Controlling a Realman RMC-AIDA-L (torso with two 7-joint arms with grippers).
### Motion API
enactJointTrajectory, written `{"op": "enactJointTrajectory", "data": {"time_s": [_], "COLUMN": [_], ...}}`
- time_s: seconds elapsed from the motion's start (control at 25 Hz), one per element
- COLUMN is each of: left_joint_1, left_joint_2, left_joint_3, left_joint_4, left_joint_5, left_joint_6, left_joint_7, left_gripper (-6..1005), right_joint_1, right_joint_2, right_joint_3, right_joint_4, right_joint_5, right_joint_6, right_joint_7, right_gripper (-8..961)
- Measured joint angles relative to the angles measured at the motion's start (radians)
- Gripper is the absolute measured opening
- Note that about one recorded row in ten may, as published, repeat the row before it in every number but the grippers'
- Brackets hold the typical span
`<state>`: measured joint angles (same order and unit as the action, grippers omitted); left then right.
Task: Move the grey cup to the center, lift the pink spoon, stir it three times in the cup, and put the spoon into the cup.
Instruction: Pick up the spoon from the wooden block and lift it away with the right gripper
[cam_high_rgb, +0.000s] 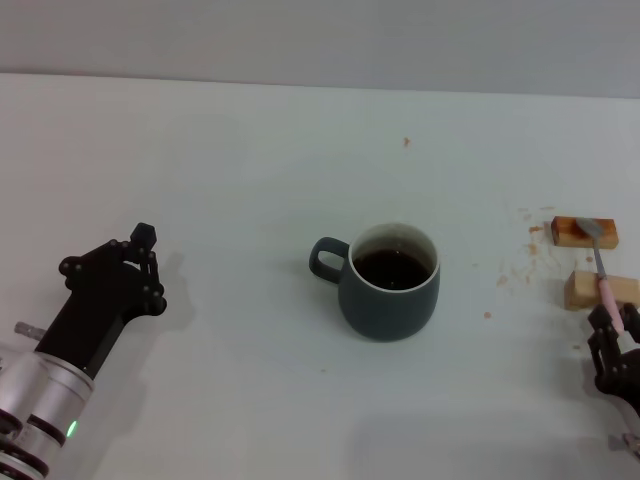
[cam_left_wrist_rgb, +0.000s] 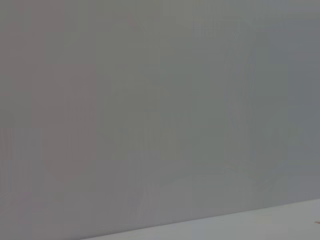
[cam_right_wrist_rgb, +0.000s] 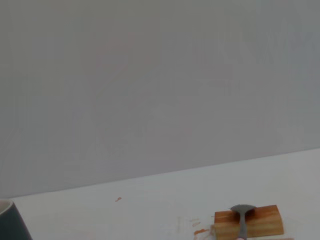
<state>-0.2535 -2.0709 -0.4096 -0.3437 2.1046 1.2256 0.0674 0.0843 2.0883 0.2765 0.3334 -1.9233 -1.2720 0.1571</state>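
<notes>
The grey cup (cam_high_rgb: 389, 285) stands mid-table with dark liquid inside and its handle toward my left; its edge also shows in the right wrist view (cam_right_wrist_rgb: 11, 224). The pink spoon (cam_high_rgb: 606, 290) lies across two tan wooden blocks at the right, with its metal bowl (cam_right_wrist_rgb: 243, 211) on the farther block. My right gripper (cam_high_rgb: 616, 322) is at the near end of the pink handle, open, with a finger on either side of it. My left gripper (cam_high_rgb: 125, 255) is held shut above the table far left of the cup, holding nothing.
The farther wooden block (cam_high_rgb: 583, 232) and the nearer one (cam_high_rgb: 600, 290) sit close to the right edge, with orange-brown crumbs (cam_high_rgb: 528, 262) scattered beside them. A grey wall runs behind the white table (cam_high_rgb: 250, 150).
</notes>
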Motion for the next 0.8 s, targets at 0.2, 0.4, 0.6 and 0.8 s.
{"op": "enactJointTrajectory", "data": {"time_s": [0.2, 0.4, 0.6, 0.8], "left_joint_1": [0.001, 0.003, 0.004, 0.005], "left_joint_2": [0.0, 0.0, 0.0, 0.0], "left_joint_3": [0.0, 0.0, 0.0, 0.0], "left_joint_4": [0.003, 0.003, 0.002, 0.0], "left_joint_5": [0.0, 0.0, 0.0, 0.0], "left_joint_6": [0.001, 0.005, 0.006, 0.004], "left_joint_7": [-0.001, 0.0, 0.0, 0.0], "left_gripper": [-2, -2, -2, -2], "right_joint_1": [0.0, 0.0, -0.001, -0.045], "right_joint_2": [0.001, 0.001, 0.001, -0.005], "right_joint_3": [0.011, 0.014, 0.014, 0.018], "right_joint_4": [-0.005, -0.005, 0.002, 0.075], "right_joint_5": [0.001, 0.002, 0.035, 0.04], "right_joint_6": [0.004, 0.013, 0.025, -0.047], "right_joint_7": [-0.001, -0.002, -0.024, -0.15], "right_gripper": [229, 104, 102, 101]}}
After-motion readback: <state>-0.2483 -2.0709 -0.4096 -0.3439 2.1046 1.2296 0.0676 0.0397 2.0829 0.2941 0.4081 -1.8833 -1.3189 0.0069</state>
